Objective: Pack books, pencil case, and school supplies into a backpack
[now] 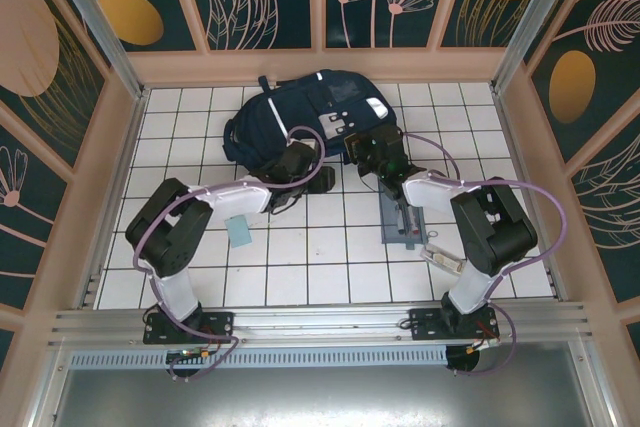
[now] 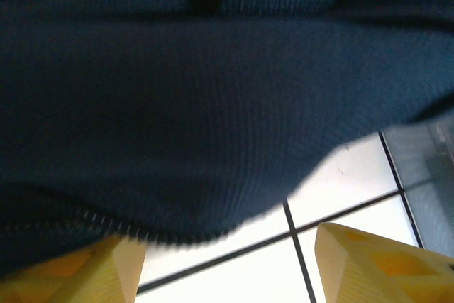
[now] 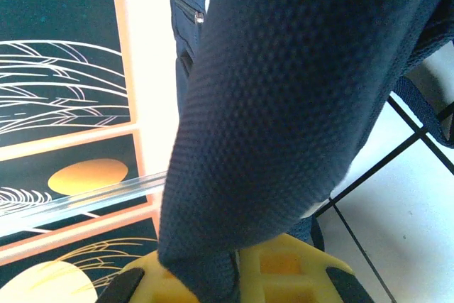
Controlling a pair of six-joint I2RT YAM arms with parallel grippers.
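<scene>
While the large navy-blue fabric backpack [image 1: 320,107] is lying at the far middle of the white tiled table [image 1: 300,267] in the top view, the left gripper [image 1: 298,165] is reaching its near edge and the right gripper [image 1: 362,147] its near right corner. The flat grey-blue pencil case [image 1: 404,219] is lying beside the right arm, a whitish-beige oblong piece [image 1: 443,260] nearer the base, and a small light-blue flat rectangle [image 1: 238,231] by the left arm.

At the left wrist, the yellow fingers [image 2: 369,264] are standing apart, released, with navy fabric draping over one.

At the right wrist, the jaws are clenching a fold of the backpack's fabric.
</scene>
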